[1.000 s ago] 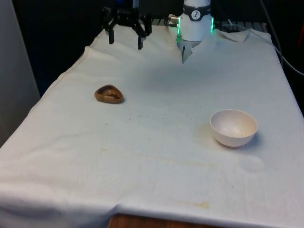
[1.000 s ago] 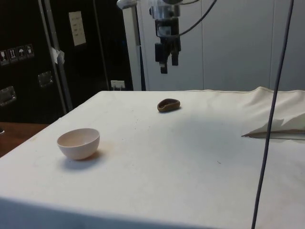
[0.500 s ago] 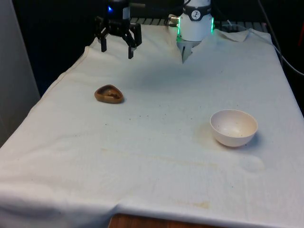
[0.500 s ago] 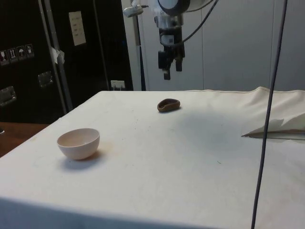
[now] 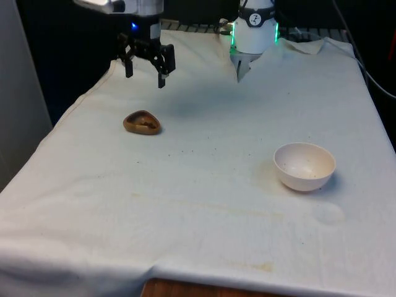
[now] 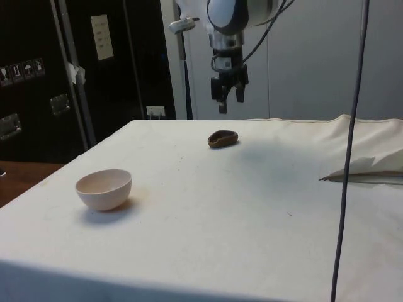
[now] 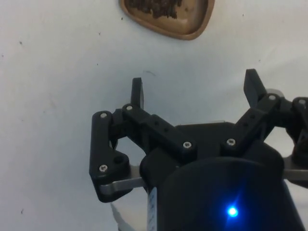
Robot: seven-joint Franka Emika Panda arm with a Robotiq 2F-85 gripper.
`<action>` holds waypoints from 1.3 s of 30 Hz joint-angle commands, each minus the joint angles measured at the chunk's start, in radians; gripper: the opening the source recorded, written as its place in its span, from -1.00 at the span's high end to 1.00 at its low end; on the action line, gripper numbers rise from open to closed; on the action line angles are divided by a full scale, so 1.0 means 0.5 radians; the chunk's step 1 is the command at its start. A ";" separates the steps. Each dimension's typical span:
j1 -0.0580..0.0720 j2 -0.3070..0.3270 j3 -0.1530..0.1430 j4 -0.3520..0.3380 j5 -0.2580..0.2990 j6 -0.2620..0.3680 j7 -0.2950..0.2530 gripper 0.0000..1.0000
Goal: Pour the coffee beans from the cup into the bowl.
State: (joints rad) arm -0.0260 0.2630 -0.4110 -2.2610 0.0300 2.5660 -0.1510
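- The gripper (image 5: 145, 71) is held in the air above the white cloth (image 5: 204, 204), on the robot's side of the brown cup (image 5: 142, 122); nothing is touched by it.
- The fingers (image 7: 137, 94) are spread wide with nothing between them, which is judged to suit an approach to a low, broad cup that must be taken by its rim or sides.
- The cup rests on the cloth toward the front view's left. It is shallow and rounded, and in the wrist view dark coffee beans (image 7: 156, 6) are seen lying inside the cup (image 7: 168, 17).
- The white bowl (image 5: 304, 166) stands well apart from the cup, toward the front view's right and nearer the front camera. Its opening faces up and no beans can be made out in it, so the pour is judged not yet begun.
- In the side view the gripper (image 6: 228, 104) hangs above the cup (image 6: 223, 138), slightly beyond it, while the bowl (image 6: 104, 189) sits far off to that view's left.
- Because the cup is shallow and open, spilling is judged a risk if it is tilted during the carry to the bowl.
- Compared with one second ago, the gripper is found lower and shifted toward the front view's left, closer to the cup; half a second ago it was at a stage between.
- The finger spread appears unchanged across the frames.
- The cup and the bowl are found in the same places as before.
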 commanded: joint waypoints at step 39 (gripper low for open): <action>-0.064 0.522 -0.052 0.328 0.708 0.146 -0.318 -1.00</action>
State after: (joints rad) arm -0.0420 0.5250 -0.4520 -2.1000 0.3750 2.6330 -0.2990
